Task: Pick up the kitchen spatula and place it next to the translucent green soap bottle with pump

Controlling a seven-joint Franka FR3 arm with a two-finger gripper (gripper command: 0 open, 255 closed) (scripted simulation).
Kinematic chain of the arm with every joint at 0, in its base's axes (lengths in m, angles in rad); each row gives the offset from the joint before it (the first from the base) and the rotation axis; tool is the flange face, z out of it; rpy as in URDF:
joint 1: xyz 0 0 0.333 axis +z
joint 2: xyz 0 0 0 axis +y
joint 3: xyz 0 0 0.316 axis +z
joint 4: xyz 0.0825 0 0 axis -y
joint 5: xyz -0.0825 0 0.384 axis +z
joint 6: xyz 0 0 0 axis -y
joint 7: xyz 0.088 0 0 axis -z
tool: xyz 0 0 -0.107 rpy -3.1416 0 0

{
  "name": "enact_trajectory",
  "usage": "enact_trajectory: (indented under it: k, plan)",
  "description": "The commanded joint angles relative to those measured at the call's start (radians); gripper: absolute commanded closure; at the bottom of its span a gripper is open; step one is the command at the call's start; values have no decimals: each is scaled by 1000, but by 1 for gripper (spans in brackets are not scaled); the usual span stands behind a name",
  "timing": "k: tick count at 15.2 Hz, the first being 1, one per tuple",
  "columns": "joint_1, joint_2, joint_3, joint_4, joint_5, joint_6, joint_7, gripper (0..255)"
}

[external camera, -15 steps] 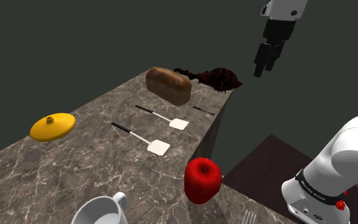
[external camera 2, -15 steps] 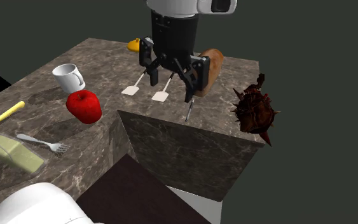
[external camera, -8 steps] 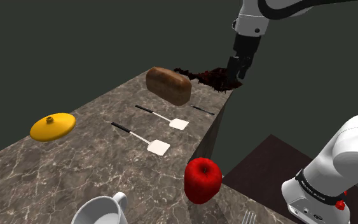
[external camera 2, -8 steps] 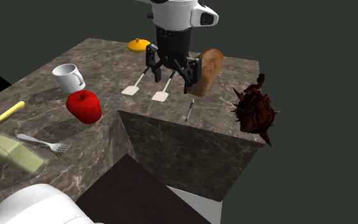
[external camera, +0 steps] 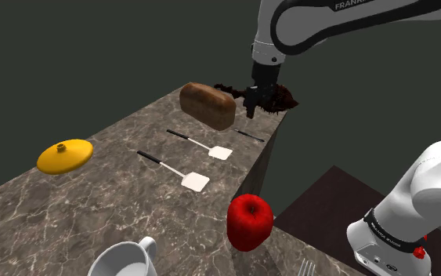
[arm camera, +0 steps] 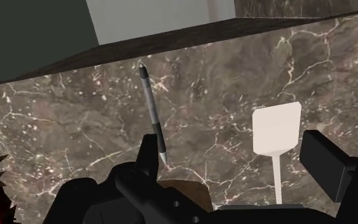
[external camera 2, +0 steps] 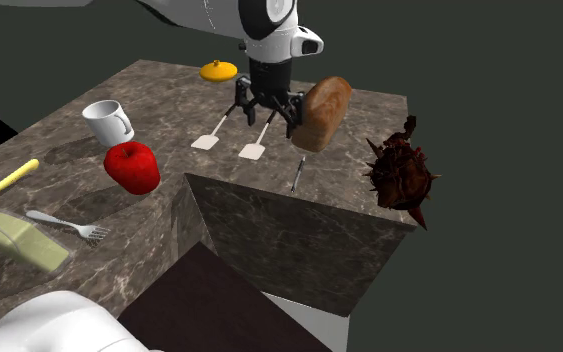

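Two alike spatulas with white heads and thin dark handles lie side by side on the marble counter: one nearer the loaf, the other beyond it. My gripper hangs open above the counter, close beside the bread loaf and over the spatula handles, touching nothing. In the wrist view one spatula head lies ahead near the right finger. A pale green soap bottle lies on its side on the lower counter at the second exterior view's left.
A grey pen lies near the counter's edge. A dark red spiky object sticks out past the corner. An orange lid, a red apple, a white mug and a fork are also about.
The arm has swung down and toward the shoulder view's left, from high off the counter's corner to just above the counter beside the loaf. The fingers have stayed open.
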Motion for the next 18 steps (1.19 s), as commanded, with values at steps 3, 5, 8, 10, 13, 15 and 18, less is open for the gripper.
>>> enact_trajectory:
  k: [3, 5, 8, 10, 13, 15, 18]
  plan:
    - [17, 131, 36, 74, -24, 72, 30, 0]
    - [26, 199, 51, 117, -43, 105, 47, 0]
    - [43, 305, 71, 190, -77, 145, 75, 0]
    - [57, 376, 80, 245, -104, 166, 94, 0]
    - [82, 485, 90, 338, -147, 187, 122, 0]
    - [103, 558, 92, 407, -176, 195, 139, 0]
    - [126, 638, 90, 475, -205, 209, 154, 0]
